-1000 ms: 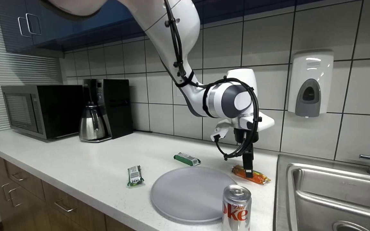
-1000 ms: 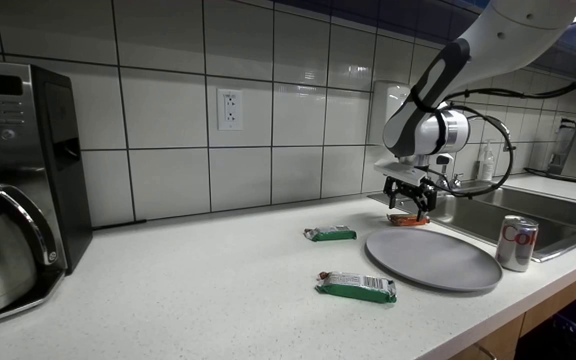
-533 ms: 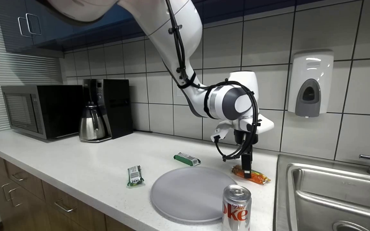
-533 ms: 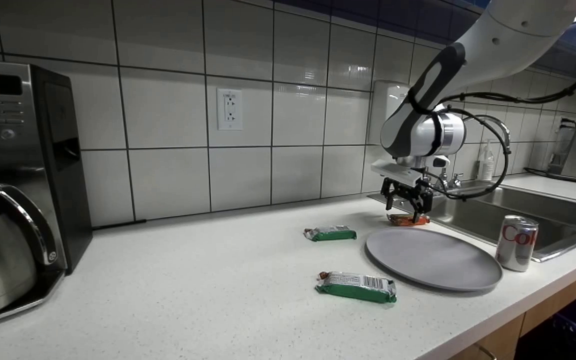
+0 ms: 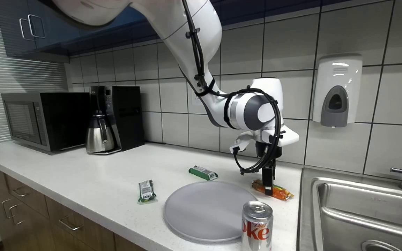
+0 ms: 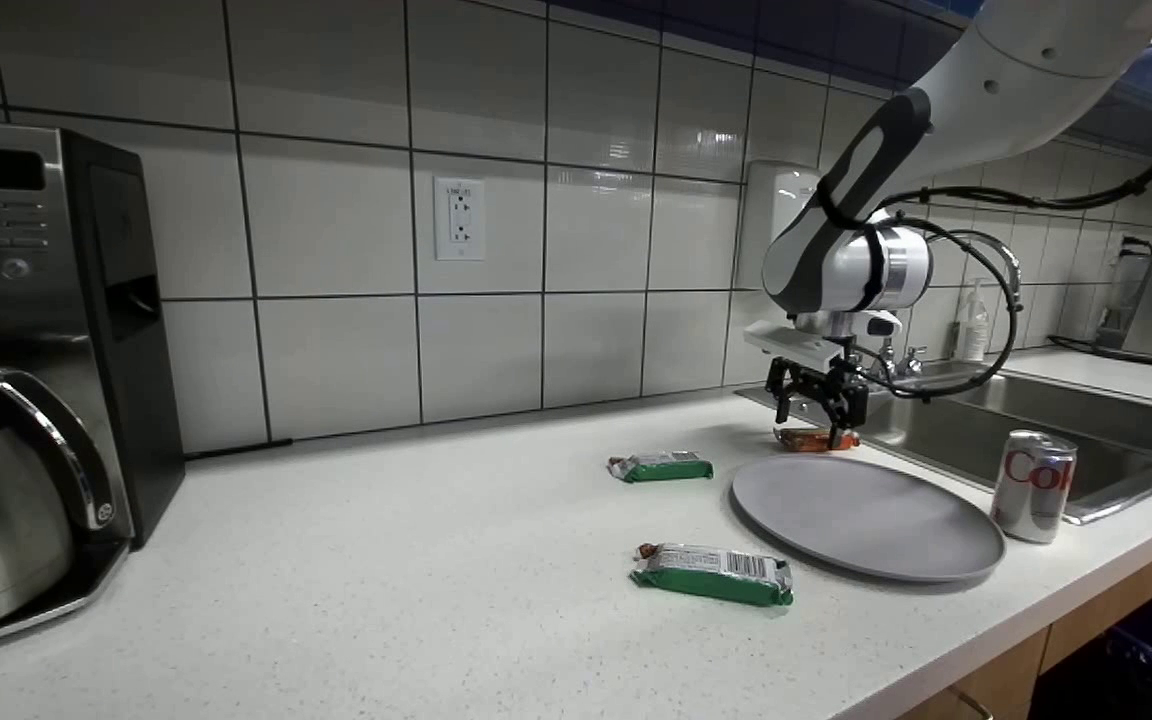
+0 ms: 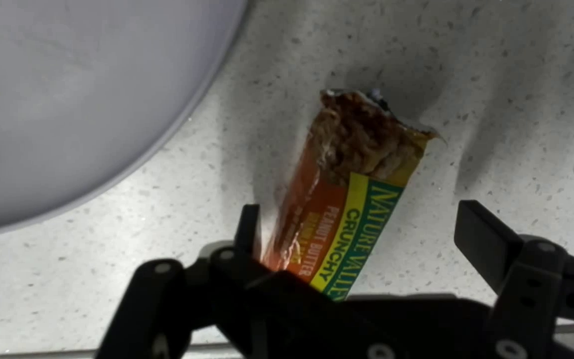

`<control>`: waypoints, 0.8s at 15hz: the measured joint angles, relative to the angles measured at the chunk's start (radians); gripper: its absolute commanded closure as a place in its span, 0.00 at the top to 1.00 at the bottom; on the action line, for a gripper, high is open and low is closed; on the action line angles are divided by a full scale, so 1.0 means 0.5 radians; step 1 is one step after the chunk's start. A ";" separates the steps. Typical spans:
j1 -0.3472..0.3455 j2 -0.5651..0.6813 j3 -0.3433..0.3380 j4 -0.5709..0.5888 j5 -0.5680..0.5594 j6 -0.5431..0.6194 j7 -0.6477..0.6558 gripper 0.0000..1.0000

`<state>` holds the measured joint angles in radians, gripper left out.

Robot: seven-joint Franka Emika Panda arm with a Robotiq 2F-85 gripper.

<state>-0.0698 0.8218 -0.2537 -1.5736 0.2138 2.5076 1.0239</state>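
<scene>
My gripper (image 7: 359, 214) stands open over an orange, green and yellow granola bar (image 7: 352, 214), which lies on the white counter between the fingers. In the wrist view the left finger (image 7: 247, 227) is close beside the bar's orange side; whether they touch I cannot tell. A wide gap separates the bar from the right finger (image 7: 486, 239). The bar's lower end is hidden behind the gripper. In both exterior views the fingers reach down at the orange bar (image 5: 283, 193), beside the grey plate (image 6: 866, 515). Two green-wrapped bars (image 5: 203, 173) lie farther along the counter.
A silver Coke can (image 5: 257, 228) stands upright by the plate, near the front of the counter. The steel sink (image 5: 307, 216) borders the orange bar's far side. The tiled wall is behind, with a soap dispenser (image 5: 339, 90). A coffee maker (image 5: 127, 115) and microwave (image 5: 44, 118) stand farther off.
My gripper has come down slightly over the orange bar. The jaws stay open, and the bars, plate and can have not moved.
</scene>
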 measured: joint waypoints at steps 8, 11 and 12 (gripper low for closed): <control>-0.016 0.000 0.020 0.019 0.001 -0.011 0.000 0.20; -0.016 0.000 0.021 0.024 0.001 -0.011 0.000 0.18; -0.016 0.000 0.020 0.024 0.002 -0.011 0.000 0.18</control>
<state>-0.0777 0.8218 -0.2435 -1.5614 0.2146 2.5019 1.0240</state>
